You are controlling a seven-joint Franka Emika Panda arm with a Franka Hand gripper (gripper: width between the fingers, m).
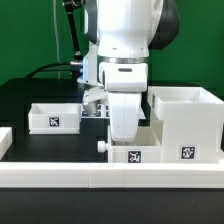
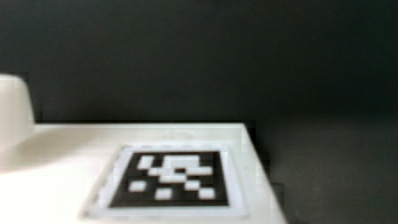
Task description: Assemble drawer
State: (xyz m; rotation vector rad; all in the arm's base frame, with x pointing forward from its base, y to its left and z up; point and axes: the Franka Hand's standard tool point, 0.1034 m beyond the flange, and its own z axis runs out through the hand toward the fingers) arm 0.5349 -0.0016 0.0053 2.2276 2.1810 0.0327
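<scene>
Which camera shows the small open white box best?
The exterior view: the small open white box sits nearly whole at that view's left, tag visible. The wrist view shows only a blurred tagged white surface, possibly another part.

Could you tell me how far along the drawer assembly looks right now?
Done: nothing looks joined; the large box stands at the exterior view's right. In hand: the gripper hangs low over a tagged white part with a knob; its grip is hidden. Left: the smaller box sits apart, not inserted.

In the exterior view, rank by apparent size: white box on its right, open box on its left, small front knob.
1. White box, exterior view's right.
2. Open box, exterior view's left, set farther back.
3. Knob, smallest.
</scene>
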